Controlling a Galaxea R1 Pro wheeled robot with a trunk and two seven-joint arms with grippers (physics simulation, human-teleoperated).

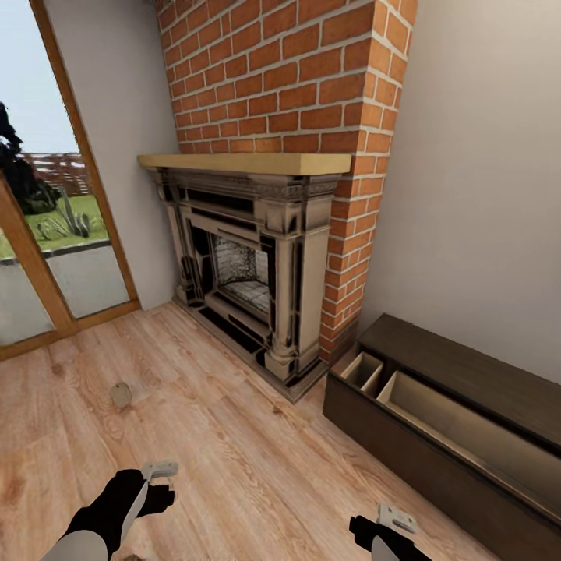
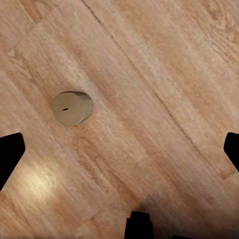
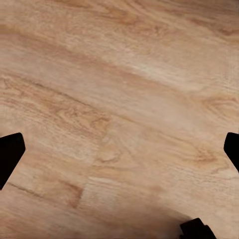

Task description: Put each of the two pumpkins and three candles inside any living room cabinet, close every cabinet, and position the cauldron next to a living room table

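Item: two empty pincers over bare floor, two candles loose, cabinet standing open.

Left gripper (image 2: pixel 119 149): fingers spread wide to the side edges of the left wrist view, nothing between them. In the head view it sits at lower left (image 1: pixel 160 471). Right gripper (image 3: pixel 119 149): likewise spread wide and empty; lower right of the head view (image 1: pixel 393 518). Candle (image 2: pixel 72 108): lying on the wooden floor (image 1: pixel 257 460), upper left of the left wrist frame, ahead of the left gripper and apart from it; in the head view barely showing at the bottom edge, the other candle at left of centre (image 1: pixel 120 394). Cabinet (image 1: pixel 436 460): lower right, against the wall beside the brick fireplace (image 1: pixel 257 265), top open, visible compartments bare. Progress, as judged: early; these candles are unstowed and the cabinet unclosed.
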